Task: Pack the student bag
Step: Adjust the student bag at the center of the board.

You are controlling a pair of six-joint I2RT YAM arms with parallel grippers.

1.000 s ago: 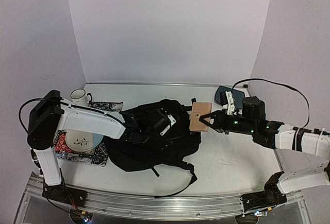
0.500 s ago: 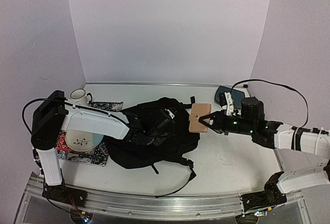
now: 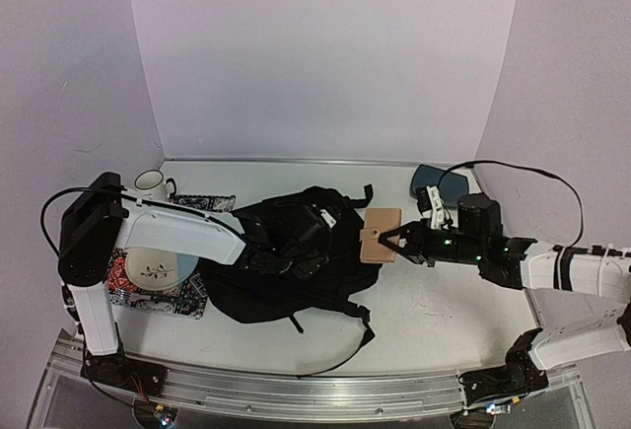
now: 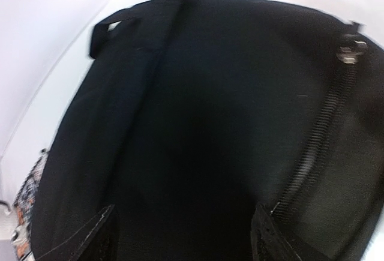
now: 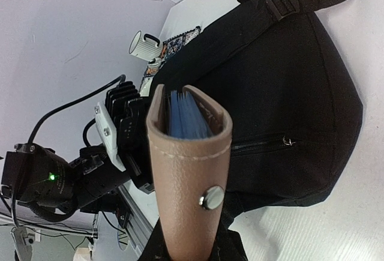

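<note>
Notebook [image 3: 380, 232] time: my right gripper [image 3: 394, 243] pinches it, right beside the student bag [image 3: 286, 286] lying in the middle of the table [image 3: 434, 301]. My left gripper [image 4: 186, 237] is spread wide over the black cloth, holding nothing. Next, I think, the bag's mouth must open so it slides in.

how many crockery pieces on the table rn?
2. A white mug at the far left by the back wall, and a floral plate on the patterned mat nearer the front. The backpack could hide more.
</note>
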